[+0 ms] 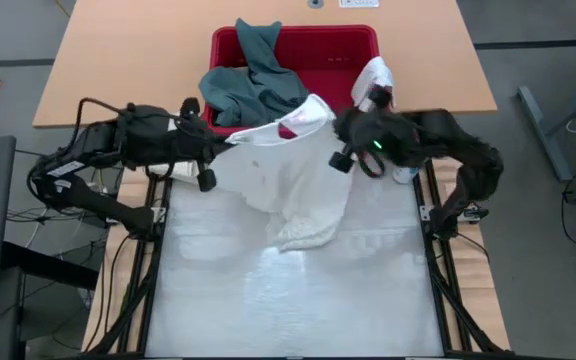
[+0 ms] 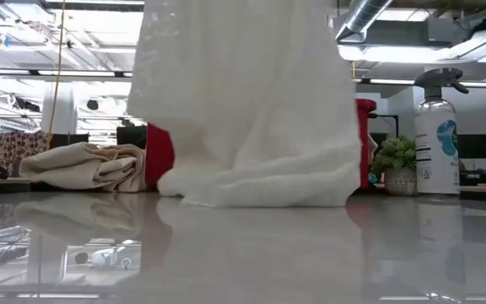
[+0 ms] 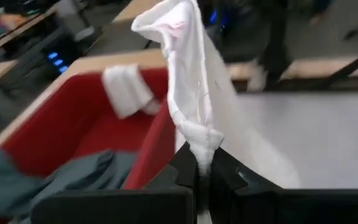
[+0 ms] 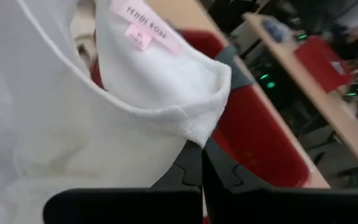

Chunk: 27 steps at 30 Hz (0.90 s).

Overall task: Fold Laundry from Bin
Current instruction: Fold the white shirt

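White garment (image 1: 293, 185) pinched between both jaws

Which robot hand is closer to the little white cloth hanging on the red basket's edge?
The right hand. It holds up the big white garment just below the small white cloth on the red plastic basket rim. The left hand grips the garment's other side, farther away.

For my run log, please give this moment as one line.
left hand: shut on white garment | right hand: shut on white garment | white garment: lifted, hem on table | bin: green garment
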Each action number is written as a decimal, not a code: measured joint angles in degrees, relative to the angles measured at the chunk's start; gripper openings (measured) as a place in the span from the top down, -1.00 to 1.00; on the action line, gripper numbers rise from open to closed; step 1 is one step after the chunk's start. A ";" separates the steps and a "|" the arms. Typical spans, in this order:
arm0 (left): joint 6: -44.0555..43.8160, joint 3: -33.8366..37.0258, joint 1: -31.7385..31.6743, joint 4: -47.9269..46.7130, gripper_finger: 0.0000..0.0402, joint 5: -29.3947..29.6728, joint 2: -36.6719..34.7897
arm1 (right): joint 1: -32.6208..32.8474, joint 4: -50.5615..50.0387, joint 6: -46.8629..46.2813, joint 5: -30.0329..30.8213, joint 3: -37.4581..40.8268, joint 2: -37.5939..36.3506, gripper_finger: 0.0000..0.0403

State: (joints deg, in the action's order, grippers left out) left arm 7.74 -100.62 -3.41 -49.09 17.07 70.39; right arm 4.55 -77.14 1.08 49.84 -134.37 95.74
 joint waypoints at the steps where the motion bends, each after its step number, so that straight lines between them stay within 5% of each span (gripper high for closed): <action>1: -0.82 0.00 0.32 0.98 1.00 -1.85 0.00 | 1.93 -0.27 -1.88 2.01 0.00 -0.63 0.91; 7: -10.95 0.00 2.86 8.66 1.00 -14.35 0.42 | 14.62 -0.83 -8.79 13.82 0.00 -2.45 0.91; 16: -24.12 -0.04 6.70 43.21 1.00 -22.40 5.86 | 28.62 -0.42 -11.22 39.58 0.00 -2.47 0.91; 27: -43.66 -0.07 3.41 75.49 1.00 -22.61 22.19 | 27.49 -0.06 -0.86 40.14 -0.03 -3.99 0.91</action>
State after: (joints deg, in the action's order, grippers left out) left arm -35.92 -100.68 0.00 26.41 -5.54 92.59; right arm 32.04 -77.20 0.22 89.98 -134.40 91.75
